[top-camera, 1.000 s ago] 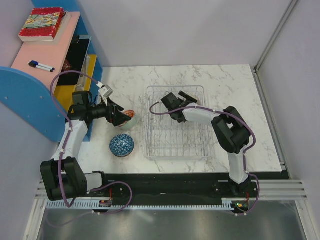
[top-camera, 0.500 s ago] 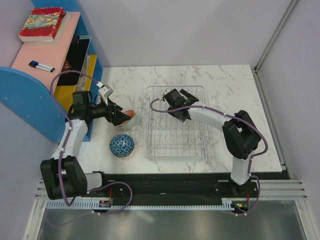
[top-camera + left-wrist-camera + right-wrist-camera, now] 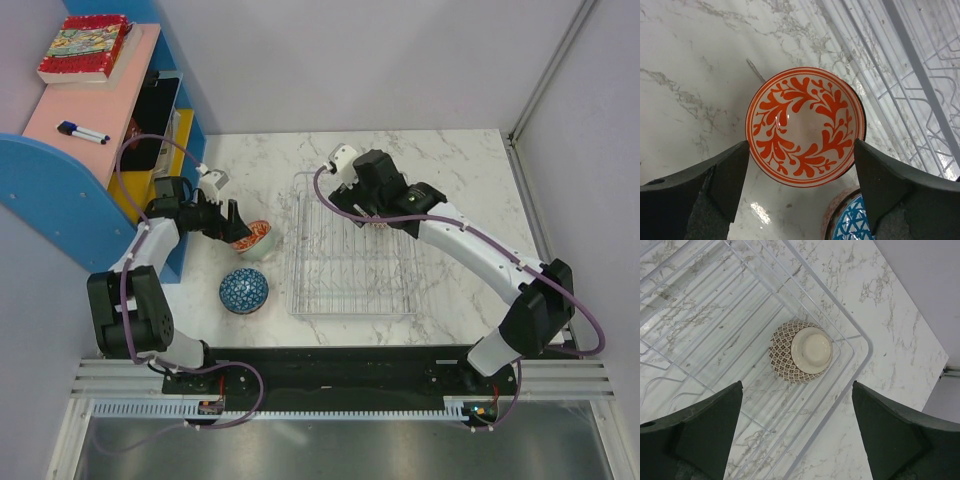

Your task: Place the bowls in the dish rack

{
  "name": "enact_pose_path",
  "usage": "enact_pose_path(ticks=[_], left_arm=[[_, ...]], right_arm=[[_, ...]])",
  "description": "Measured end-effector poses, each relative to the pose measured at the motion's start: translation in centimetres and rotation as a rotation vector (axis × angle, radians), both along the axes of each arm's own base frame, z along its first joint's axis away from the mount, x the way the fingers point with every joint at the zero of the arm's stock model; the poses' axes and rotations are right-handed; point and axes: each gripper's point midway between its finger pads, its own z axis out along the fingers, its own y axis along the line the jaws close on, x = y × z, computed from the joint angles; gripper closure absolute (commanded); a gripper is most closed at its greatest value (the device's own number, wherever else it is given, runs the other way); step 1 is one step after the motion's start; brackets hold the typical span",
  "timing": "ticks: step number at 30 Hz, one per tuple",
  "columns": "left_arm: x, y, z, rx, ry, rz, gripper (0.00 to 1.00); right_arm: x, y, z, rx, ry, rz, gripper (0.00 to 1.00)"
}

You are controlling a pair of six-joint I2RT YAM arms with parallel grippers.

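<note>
An orange-patterned bowl (image 3: 805,125) lies tipped on its side on the marble, left of the dish rack (image 3: 352,290); it shows in the top view (image 3: 256,236) too. My left gripper (image 3: 800,165) is open just above it, one finger on each side. A blue-patterned bowl (image 3: 243,291) stands nearer me, its rim showing in the left wrist view (image 3: 855,225). A brown-patterned bowl (image 3: 801,351) lies upside down in the far right corner of the rack (image 3: 850,370). My right gripper (image 3: 796,390) is open and empty, raised above it (image 3: 383,208).
A blue shelf unit with a pink top (image 3: 90,100) stands at the far left and holds a book (image 3: 85,47) and a marker (image 3: 82,131). The rack's wire side (image 3: 920,90) lies close to the right of the orange bowl.
My right arm has lifted out of the rack, open, with the brown bowl left in the rack. My left gripper stays at the orange bowl.
</note>
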Motion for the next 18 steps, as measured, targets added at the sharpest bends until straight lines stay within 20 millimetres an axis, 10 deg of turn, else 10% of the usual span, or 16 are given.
enact_pose_path(ticks=[18], left_arm=[[-0.9, 1.9, -5.6, 0.073, 0.254, 0.070, 0.28]], right_arm=[[-1.1, 0.0, -2.1, -0.010, 0.063, 0.025, 0.03]])
